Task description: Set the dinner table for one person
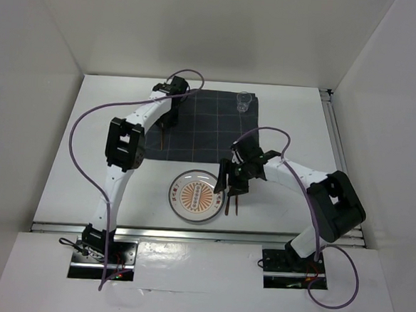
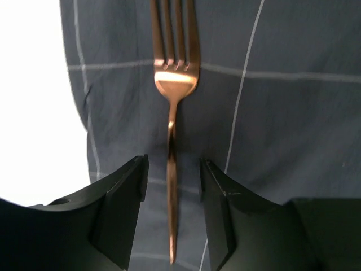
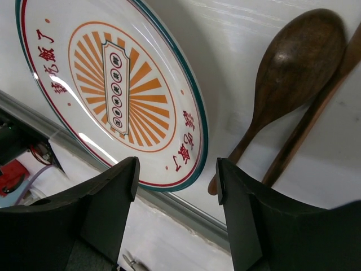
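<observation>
A copper fork (image 2: 176, 79) lies on the dark grey checked cloth (image 2: 293, 124) at the back of the white dinner table (image 1: 87, 155). My left gripper (image 2: 174, 186) is open, its jaws standing either side of the fork's handle with gaps on both sides. A round plate (image 3: 113, 84) with an orange sunburst sits at the table's near edge (image 1: 198, 196). A wooden spoon (image 3: 293, 62) and a wooden stick (image 3: 316, 118) lie just right of it. My right gripper (image 3: 177, 180) is open and empty above the plate's right rim.
A clear plastic cup (image 1: 244, 101) stands on the cloth's far right corner. An aluminium rail (image 3: 186, 206) runs along the table's near edge just below the plate. White walls enclose the table on three sides.
</observation>
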You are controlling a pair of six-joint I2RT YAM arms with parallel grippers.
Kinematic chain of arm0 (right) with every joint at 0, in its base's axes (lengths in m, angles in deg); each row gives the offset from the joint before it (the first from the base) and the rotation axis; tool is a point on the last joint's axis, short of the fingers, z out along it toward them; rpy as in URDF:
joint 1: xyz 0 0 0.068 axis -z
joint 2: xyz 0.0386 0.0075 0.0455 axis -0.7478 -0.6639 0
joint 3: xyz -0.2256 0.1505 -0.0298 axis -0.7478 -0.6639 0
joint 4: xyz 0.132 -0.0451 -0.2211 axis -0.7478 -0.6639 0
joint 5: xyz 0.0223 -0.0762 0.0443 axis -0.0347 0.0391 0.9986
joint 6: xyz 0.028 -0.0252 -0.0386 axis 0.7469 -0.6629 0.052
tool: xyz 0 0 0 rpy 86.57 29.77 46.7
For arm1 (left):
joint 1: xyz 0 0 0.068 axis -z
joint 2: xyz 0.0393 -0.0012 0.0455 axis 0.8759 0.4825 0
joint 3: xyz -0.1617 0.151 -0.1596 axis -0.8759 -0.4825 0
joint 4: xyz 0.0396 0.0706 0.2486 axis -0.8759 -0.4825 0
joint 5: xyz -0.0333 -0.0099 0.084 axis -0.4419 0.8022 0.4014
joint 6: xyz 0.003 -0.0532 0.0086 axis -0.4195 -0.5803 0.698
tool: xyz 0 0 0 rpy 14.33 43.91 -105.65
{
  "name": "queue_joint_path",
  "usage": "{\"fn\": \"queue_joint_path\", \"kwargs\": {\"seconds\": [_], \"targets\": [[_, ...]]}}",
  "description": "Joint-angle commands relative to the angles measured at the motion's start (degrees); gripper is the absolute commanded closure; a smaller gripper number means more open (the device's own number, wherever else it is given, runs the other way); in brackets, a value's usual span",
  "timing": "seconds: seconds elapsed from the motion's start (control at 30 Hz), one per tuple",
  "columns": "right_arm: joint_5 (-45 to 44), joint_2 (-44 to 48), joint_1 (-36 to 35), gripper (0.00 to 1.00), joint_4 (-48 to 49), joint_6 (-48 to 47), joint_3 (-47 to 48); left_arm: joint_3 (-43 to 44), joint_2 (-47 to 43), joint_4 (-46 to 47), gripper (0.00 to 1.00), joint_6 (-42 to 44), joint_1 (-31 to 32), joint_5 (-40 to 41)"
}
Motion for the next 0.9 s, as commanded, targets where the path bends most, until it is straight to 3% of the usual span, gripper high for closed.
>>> {"fn": "queue_joint_path", "kwargs": {"seconds": [0.0, 0.23, 0.53, 0.67, 0.7, 0.8, 0.87], "targets": [[-0.2, -0.2, -1.0, 0.32, 4.9, 0.7, -0.6, -0.7, -7.4, -2.0, 0.42, -0.5, 0.2, -0.6], [-0.2, -3.8, -1.5, 0.35, 7.9, 0.1, -1.8, -1.8, -17.3, -6.1, 0.42, -0.5, 0.2, -0.6], [0.3, -4.9, -2.6, 0.55, 12.0, -0.4, -2.3, -8.9, -30.9, -8.6, 0.42, -2.2, 0.2, -4.6], [0.3, -4.9, -2.6, 0.71, 12.6, -0.4, -2.9, -11.8, -35.1, -9.1, 0.42, -3.3, 0.2, -5.1], [0.3, -4.3, -2.6, 0.8, 12.6, -0.4, -3.6, -12.4, -35.7, -9.8, 0.42, -3.3, 0.2, -5.1], [0.3, -2.8, -2.6, 0.96, 11.8, -0.4, -2.8, -12.9, -37.9, -11.3, 0.42, -3.3, 0.2, -5.7], [0.8, -0.7, -2.6, 1.0, 9.3, -0.4, -1.5, -13.4, -39.3, -11.9, 0.42, -3.3, 0.2, -5.7]]}}
